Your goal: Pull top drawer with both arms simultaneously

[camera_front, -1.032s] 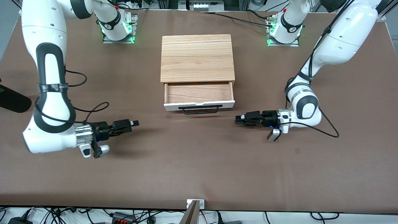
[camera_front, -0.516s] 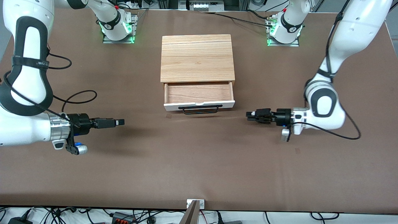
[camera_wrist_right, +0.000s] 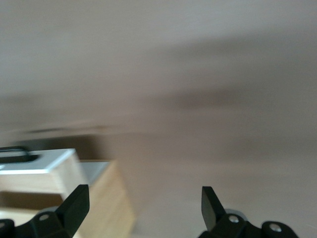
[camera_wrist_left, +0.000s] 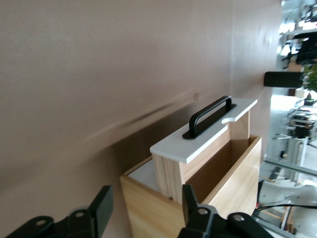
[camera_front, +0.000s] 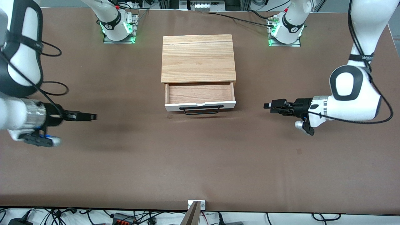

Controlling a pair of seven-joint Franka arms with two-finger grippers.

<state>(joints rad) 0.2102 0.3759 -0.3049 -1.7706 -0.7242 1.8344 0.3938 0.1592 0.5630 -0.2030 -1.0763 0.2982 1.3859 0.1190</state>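
Brown covering was spread over the table. At its middle, toward the bases' edge, the cabinet was seen with the top drawer pulled partly out. The left gripper was held over the table's left-arm end, the right gripper over its right-arm end, fingers parted on both, nothing gripped.

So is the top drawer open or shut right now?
Open. The top drawer is pulled out from under the cabinet's wooden top, its light-wood inside showing empty. Neither gripper touches its black handle.
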